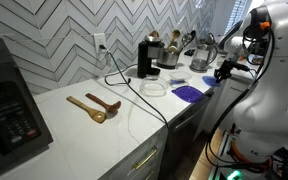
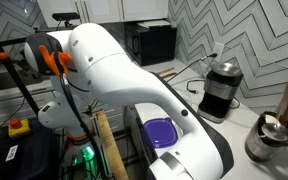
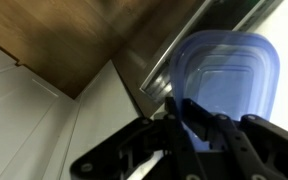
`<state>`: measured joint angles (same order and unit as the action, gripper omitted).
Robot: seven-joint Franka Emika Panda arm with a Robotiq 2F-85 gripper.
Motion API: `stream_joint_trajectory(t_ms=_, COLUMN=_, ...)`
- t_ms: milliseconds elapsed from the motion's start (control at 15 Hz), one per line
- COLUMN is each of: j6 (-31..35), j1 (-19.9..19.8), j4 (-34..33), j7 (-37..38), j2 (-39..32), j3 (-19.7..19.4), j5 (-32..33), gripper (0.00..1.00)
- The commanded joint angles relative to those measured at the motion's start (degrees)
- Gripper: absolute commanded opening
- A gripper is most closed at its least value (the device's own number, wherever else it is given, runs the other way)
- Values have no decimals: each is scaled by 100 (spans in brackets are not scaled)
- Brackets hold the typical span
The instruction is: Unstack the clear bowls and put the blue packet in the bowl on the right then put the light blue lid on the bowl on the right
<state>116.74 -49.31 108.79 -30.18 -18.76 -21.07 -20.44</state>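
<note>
Lid step, just begun. Clear bowls (image 1: 154, 88) seemingly side by side on the table (image 1: 84, 130), well apart from the hand (image 1: 224, 71) past its edge; jaws nearly closed. Next: pinch the blue lid's rim, lift it.

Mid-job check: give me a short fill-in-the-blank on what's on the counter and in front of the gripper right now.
1. ___ wooden spoons lie on the countertop.
2. The countertop is coloured ___.
3. In the wrist view, past the gripper, a flat lid-like thing shows, coloured ___.

Missing words: Two; white; blue.
</note>
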Motion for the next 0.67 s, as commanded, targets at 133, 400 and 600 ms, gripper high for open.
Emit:
stream_joint_trajectory(t_ms=133, j6=23, j1=34, j4=310, j7=157, j2=411, j3=148, j5=94, gripper=3)
stream_joint_trajectory(t_ms=400, j6=47, j1=304, j4=610, j7=349, j2=954, j3=262, j5=68, gripper=3)
stream_joint_trajectory(t_ms=600, j6=5, j1=578, j4=807, j7=567, j2=1400, j3=278, j5=-10, gripper=3)
